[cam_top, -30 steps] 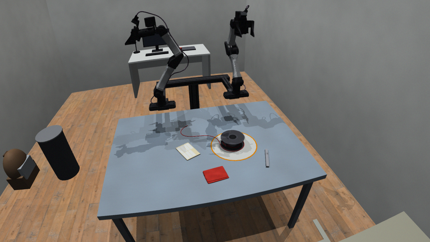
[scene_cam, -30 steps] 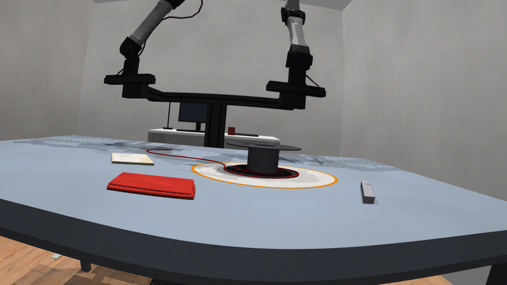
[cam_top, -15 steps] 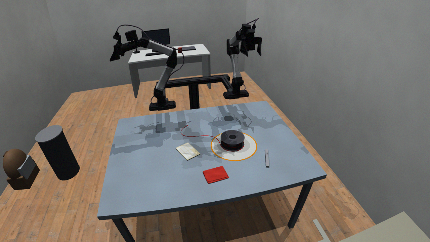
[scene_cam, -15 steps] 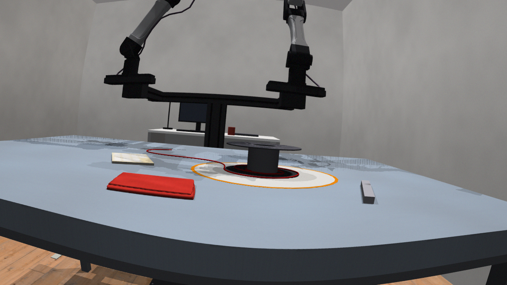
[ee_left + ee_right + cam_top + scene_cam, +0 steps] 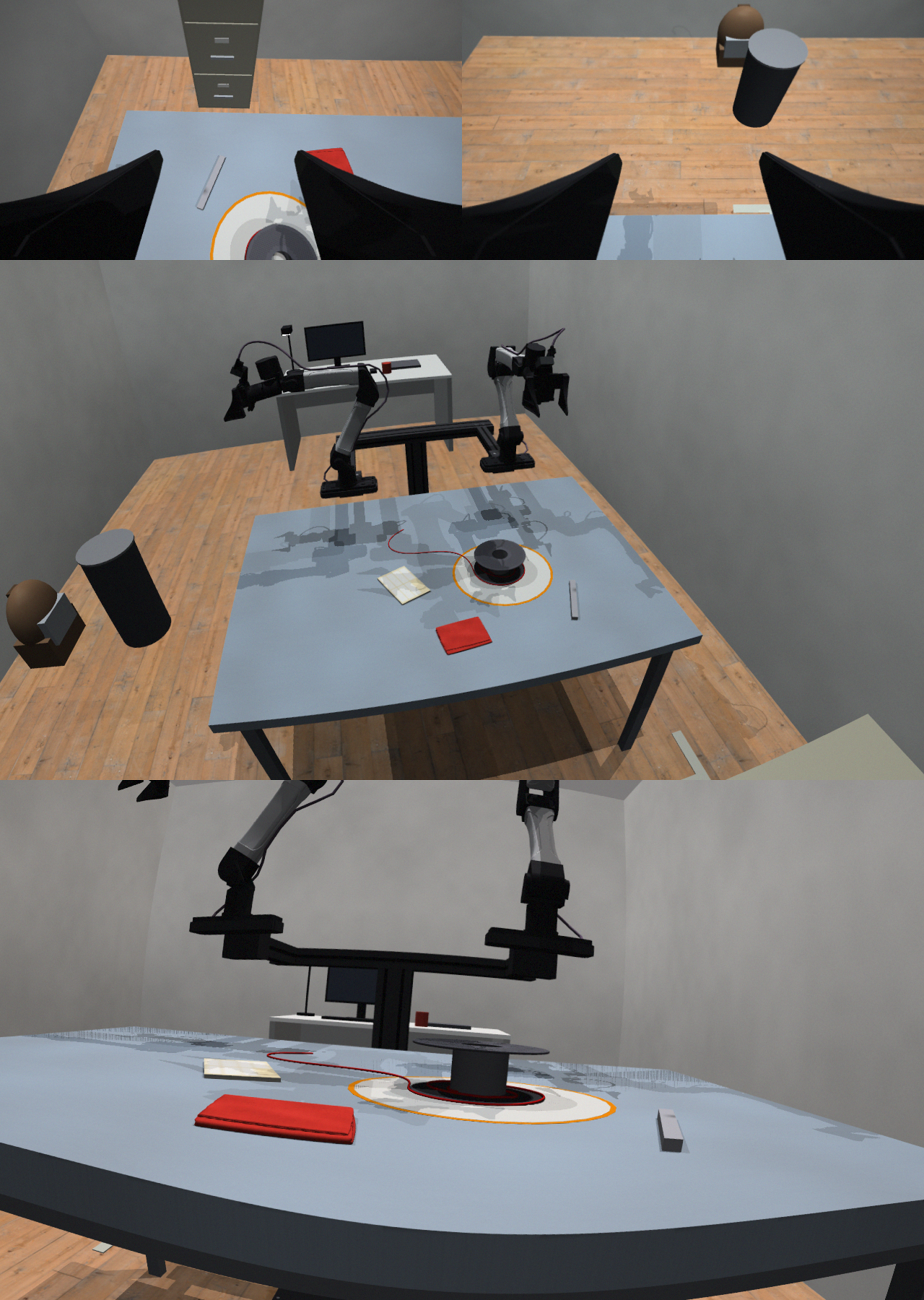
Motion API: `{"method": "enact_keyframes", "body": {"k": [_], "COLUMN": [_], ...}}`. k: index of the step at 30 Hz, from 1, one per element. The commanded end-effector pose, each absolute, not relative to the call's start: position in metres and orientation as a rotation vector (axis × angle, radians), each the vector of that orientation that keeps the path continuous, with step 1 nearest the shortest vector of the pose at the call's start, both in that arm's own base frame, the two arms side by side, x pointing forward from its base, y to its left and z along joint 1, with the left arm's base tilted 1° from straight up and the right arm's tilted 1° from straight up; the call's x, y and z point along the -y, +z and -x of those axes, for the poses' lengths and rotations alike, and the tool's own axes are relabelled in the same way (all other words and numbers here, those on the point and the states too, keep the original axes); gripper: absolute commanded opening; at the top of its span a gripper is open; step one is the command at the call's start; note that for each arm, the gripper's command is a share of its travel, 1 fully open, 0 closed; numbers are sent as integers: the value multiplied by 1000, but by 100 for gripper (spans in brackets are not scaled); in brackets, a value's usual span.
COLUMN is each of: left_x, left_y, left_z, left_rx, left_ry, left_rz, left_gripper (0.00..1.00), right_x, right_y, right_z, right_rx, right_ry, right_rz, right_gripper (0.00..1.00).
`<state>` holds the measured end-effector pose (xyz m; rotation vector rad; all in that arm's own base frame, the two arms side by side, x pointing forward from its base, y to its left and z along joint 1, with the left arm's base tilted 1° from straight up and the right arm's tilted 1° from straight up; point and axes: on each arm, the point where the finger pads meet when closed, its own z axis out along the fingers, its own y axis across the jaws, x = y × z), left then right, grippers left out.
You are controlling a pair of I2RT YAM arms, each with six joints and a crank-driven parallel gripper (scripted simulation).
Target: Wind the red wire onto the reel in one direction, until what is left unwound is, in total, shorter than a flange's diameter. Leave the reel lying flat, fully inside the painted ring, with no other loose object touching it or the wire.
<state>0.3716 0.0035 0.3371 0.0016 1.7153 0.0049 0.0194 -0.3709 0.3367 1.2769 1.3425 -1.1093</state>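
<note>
- Red wire (image 5: 426,552) (image 5: 336,1066) (image 5: 247,249), thin and round, is laid partly about the foot of the dark grey two-flanged reel (image 5: 481,554) (image 5: 478,1074) (image 5: 263,242); its loose tail is spread over the blue-grey bench (image 5: 310,661) (image 5: 491,1194) (image 5: 162,126) (image 5: 678,235), on the right arm's side.
- The reel is seated flat on one flange, inside the orange-edged white painted ring (image 5: 551,575) (image 5: 615,1109) (image 5: 268,192).
- The wire is judged light and pliant, likely springy and easily slipped; it is best pinched near its free end, without a hard kink. The reel is judged light and stiff, perhaps steadied by the upper flange's rim.
- The reel's long axis is stood upright. The tail is led off the lower flange in a shallow S, its tip being curled back toward the reel's side, near the arms' edge of the bench.
- The tail is judged longer than a flange's width, so winding is still needed.
- Both the left jaws (image 5: 548,414) and the right jaws (image 5: 231,418) (image 5: 129,794) are spread wide, with nothing pinched, well above the bench.
- The red folded cloth (image 5: 463,635) (image 5: 277,1117) (image 5: 332,157) is left apart from wire and reel.
</note>
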Motion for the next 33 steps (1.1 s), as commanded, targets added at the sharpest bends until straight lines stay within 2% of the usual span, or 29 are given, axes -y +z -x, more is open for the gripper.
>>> {"method": "enact_keyframes", "body": {"k": [1, 27, 33], "left_x": [0, 0, 0], "left_y": [362, 360, 360], "left_z": [-382, -382, -382], "left_rx": [-1571, -1571, -1571], "left_ry": [0, 0, 0], "left_rz": [0, 0, 0], "left_gripper": [100, 100, 100], "right_x": [382, 382, 385], "right_y": [362, 360, 351], "right_z": [-18, -19, -37], "right_rx": [-1231, -1233, -1274], "right_ry": [-1174, -1172, -1131], "right_rz": [-1174, -1173, -1151], "right_gripper": [100, 100, 99]}}
